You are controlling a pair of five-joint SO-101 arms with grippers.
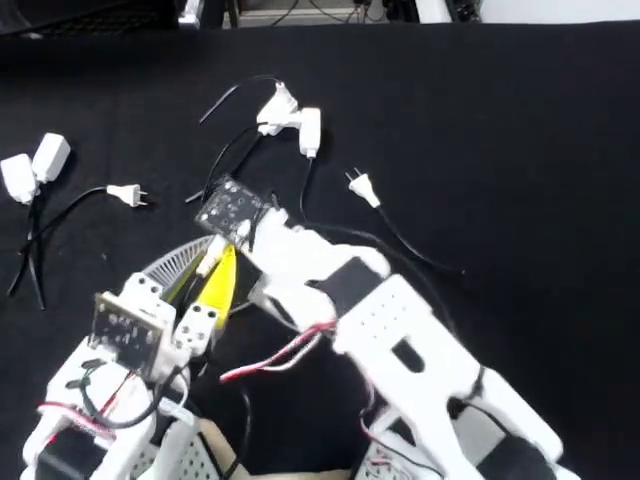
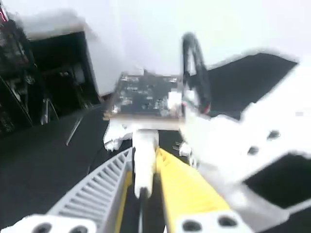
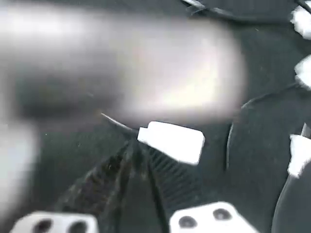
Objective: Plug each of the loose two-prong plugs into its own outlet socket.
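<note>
Logged left claw (image 2: 144, 151) clenched on a white plug (image 2: 144, 167), black cord (image 2: 141, 209) trailing back. Noted right claw (image 3: 136, 148), grip not discernible, with a white block (image 3: 171, 141) at its tip. Counted two loose plugs (image 1: 125, 194) (image 1: 363, 187) farther out, ahead left and ahead right. Listed white sockets (image 1: 35, 165) (image 1: 295, 118) beyond those.

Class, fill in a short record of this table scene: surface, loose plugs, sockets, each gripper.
surface: black table
loose plugs: first plug at left, second plug right of centre
sockets: white sockets at far left; another socket at back centre
left gripper: shut on white piece
right gripper: at a white block
</note>
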